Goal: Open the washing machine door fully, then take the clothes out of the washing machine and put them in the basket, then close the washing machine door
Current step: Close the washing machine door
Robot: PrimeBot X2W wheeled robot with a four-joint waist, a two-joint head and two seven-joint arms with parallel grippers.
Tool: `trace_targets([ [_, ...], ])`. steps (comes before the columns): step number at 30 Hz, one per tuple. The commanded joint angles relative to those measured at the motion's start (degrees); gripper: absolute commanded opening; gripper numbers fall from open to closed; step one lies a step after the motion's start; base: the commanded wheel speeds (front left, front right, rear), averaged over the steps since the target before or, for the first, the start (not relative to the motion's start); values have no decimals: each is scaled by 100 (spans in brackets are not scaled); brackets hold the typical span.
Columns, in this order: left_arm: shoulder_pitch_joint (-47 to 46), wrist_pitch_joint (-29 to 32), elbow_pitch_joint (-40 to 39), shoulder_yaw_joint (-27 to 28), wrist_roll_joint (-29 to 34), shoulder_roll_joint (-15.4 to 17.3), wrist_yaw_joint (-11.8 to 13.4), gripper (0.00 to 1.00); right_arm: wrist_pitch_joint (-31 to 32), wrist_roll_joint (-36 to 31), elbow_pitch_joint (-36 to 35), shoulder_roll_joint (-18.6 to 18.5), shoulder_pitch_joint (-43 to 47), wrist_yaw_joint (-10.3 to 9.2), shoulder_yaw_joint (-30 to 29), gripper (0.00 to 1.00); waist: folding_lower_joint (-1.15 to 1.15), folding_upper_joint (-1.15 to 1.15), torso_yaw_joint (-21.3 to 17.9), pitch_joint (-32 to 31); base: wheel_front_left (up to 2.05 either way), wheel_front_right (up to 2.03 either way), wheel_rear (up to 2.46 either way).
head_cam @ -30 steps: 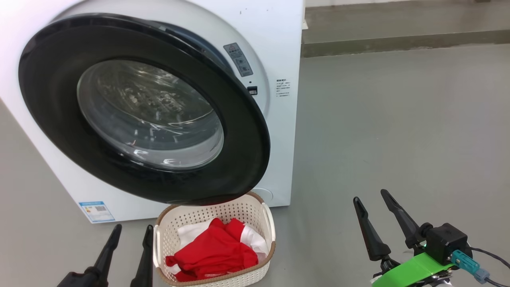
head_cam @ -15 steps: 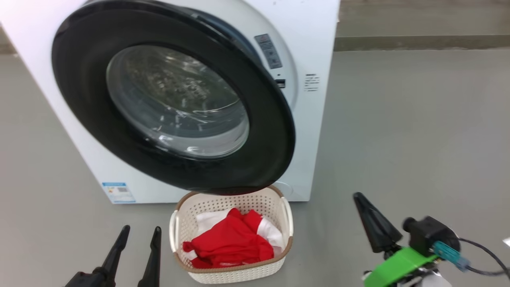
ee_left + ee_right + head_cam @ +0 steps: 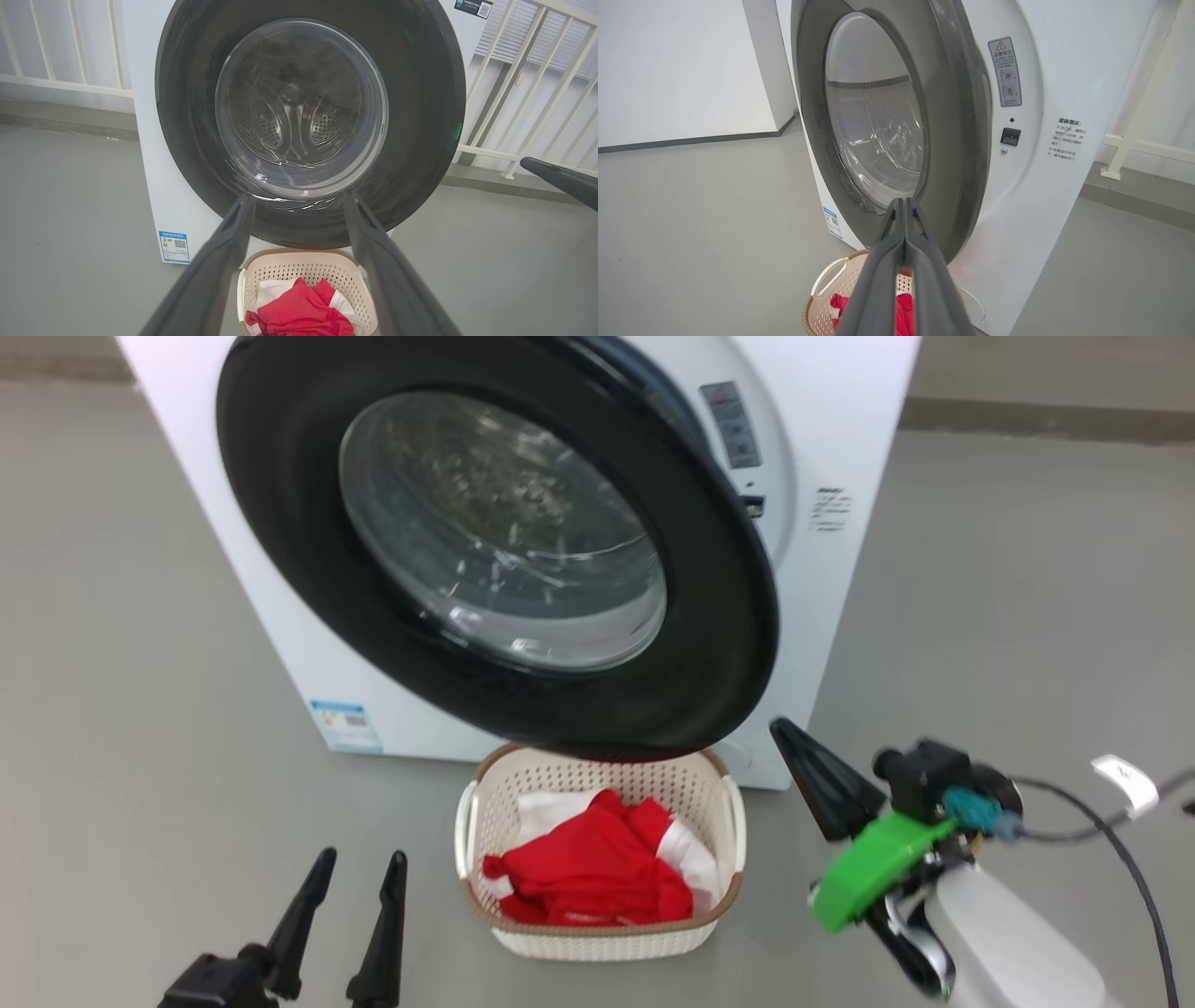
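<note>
The white washing machine [image 3: 868, 420] stands ahead, its black-rimmed door [image 3: 724, 616] ajar and swung most of the way toward the front, a gap showing at its right edge [image 3: 966, 140]. Through the glass [image 3: 299, 107] I see steel drum and no fabric. The basket [image 3: 607, 938] sits on the floor under the door's lower edge, holding the red and white clothes [image 3: 597, 868]. My left gripper [image 3: 362, 859] is open at the lower left, left of the basket. My right gripper [image 3: 789, 737] is shut on nothing, its tip just right of the door's lower rim [image 3: 903, 203].
Grey floor spreads out on both sides of the machine. A white railing [image 3: 537, 93] runs behind it, and a white wall [image 3: 682, 70] stands to one side. A black cable [image 3: 1120, 859] trails from my right wrist.
The camera has turned, shifting the scene rightward in the picture. My right gripper's fingers have closed together and moved toward the door's lower right rim. The left gripper stays open.
</note>
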Motion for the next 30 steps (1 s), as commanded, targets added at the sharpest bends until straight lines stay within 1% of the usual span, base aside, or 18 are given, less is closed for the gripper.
trace_targets([
  [1,-323,-70,-122,114,-57,129,-32,100,-37,123,11,-31,-417,26,212,0,0,0,240,261,0,0,0],
  [7,-552,-70,-119,-20,-107,183,-32,100,-37,472,399,-114,-1260,26,630,0,0,0,461,669,0,0,0],
  [11,-678,-70,-114,-98,-107,181,-32,100,-37,559,529,-145,-1621,26,678,0,0,0,558,858,0,0,0],
  [19,-918,-70,-123,-217,-118,172,-32,100,-37,574,737,-242,-2302,26,666,0,0,0,656,1280,0,0,0],
  [30,-1169,-70,-122,-368,-121,116,-32,100,-37,346,765,-396,-2844,26,331,0,0,0,613,1737,0,0,0],
])
